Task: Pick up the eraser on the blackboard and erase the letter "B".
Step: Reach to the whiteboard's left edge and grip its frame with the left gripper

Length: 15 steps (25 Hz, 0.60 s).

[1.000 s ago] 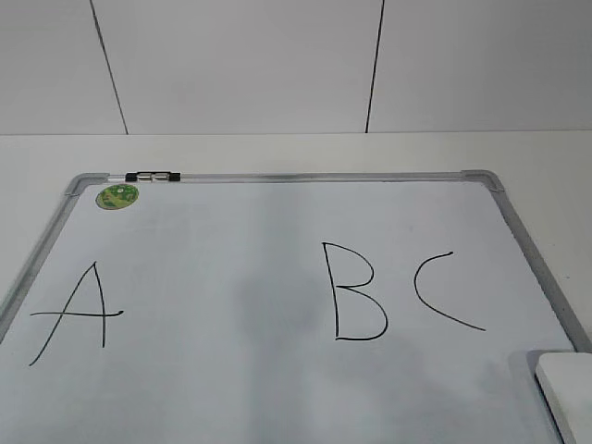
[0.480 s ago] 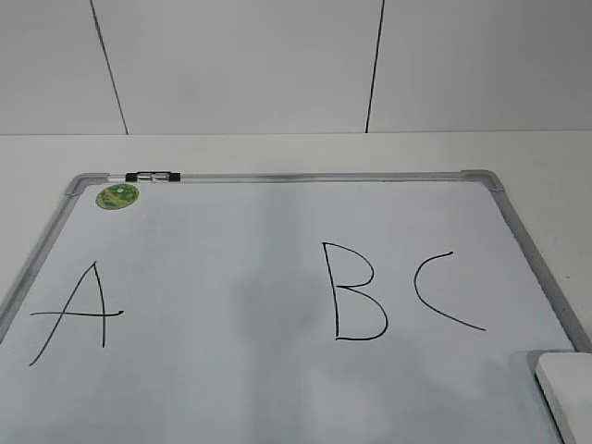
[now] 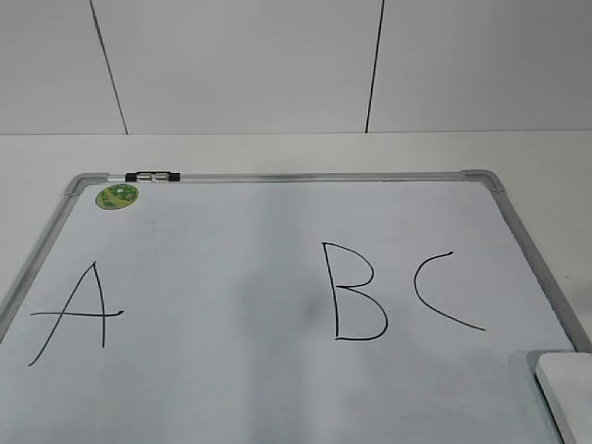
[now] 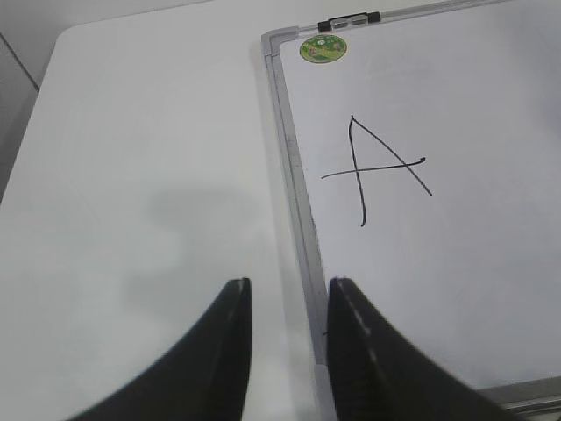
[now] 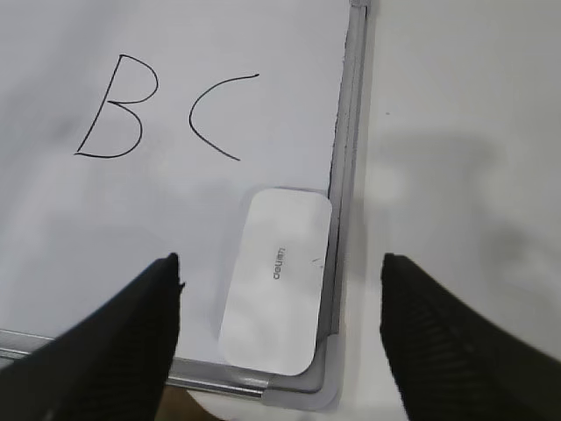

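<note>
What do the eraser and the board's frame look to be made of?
The eraser: probably smooth matte white plastic, with rounded corners and small grey print. The blackboard frame: likely brushed grey metal, judging by its dull sheen; its corner caps look like moulded plastic.

Bright even light, soft shadows, sharp focus

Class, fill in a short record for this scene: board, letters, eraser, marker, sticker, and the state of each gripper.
board: white blackboard with grey frame, lying flat on a white table
letters: A, B, C, all intact
eraser: white eraser on the board's near right corner, against the frame
marker: marker on the far frame, left end
sticker: green sticker, far left corner
left gripper: left gripper nearly closed, empty, over the board's left edge
right gripper: right gripper open wide, above the eraser, not touching
</note>
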### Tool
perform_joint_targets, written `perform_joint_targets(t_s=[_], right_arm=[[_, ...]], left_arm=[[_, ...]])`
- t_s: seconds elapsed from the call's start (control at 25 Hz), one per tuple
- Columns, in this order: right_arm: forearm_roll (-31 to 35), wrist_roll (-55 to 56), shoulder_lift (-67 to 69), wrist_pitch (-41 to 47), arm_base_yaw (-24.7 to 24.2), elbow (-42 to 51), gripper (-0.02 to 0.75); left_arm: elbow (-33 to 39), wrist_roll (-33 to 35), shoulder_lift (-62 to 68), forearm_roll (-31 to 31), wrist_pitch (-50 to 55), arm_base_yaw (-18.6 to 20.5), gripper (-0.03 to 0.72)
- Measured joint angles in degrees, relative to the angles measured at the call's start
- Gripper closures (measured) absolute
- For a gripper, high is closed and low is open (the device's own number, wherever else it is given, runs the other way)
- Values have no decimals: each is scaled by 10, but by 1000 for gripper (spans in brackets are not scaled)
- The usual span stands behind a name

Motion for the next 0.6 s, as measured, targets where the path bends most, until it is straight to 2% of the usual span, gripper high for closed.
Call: perform_joint_targets(t_s=[0.28, 0.44, 0.6], right_arm=[[4, 41, 120, 63, 0, -41, 169], [34, 65, 174, 69, 0, -49, 169], [76, 73, 224, 69, 0, -49, 169]], left_arm=[[0, 0, 0, 0, 0, 0, 461], [-6, 0, 15, 9, 13, 0, 461], [-21, -3, 92, 12, 22, 0, 462]])
